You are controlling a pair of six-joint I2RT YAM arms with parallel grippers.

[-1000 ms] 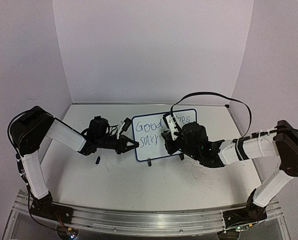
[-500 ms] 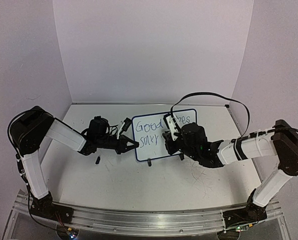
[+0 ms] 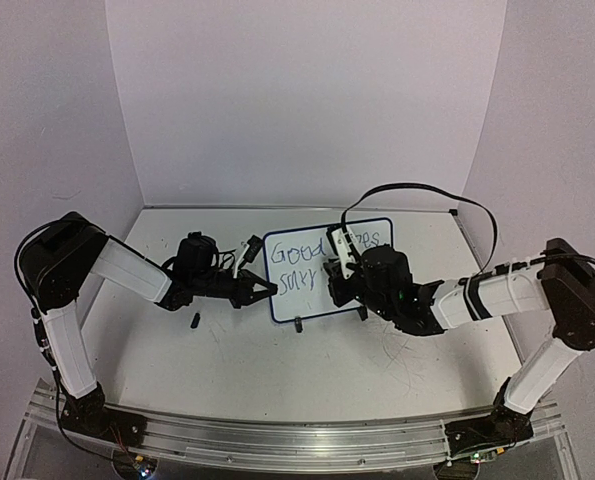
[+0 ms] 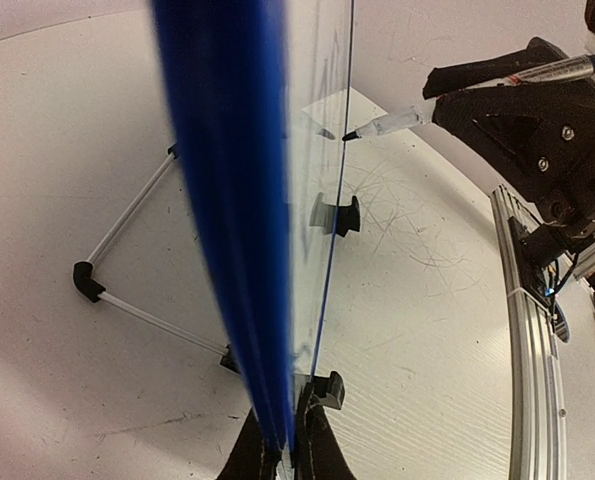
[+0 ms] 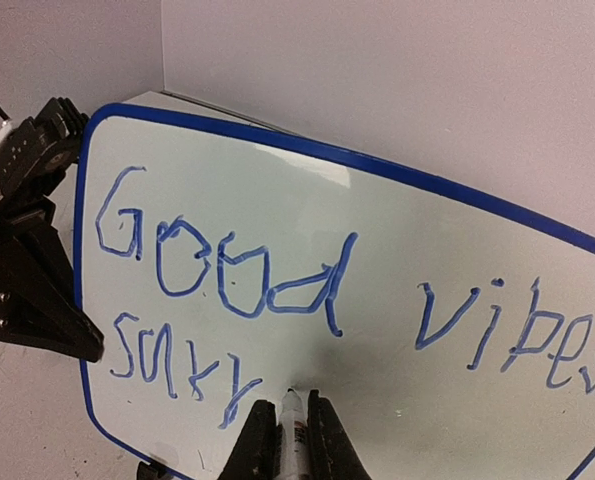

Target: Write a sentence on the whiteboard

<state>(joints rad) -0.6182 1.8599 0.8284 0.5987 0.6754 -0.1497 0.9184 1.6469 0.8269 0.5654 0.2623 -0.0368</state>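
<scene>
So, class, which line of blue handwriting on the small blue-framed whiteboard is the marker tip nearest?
The lower scrawled line: the thin marker's tip sits just right of its last letter, below "Good vibes".

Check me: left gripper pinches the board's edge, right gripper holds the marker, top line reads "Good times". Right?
One slip: the top line reads "Good vibes", not "Good times"; the right wrist view shows it. The left gripper does pinch the board's edge and the right gripper holds the marker.
</scene>
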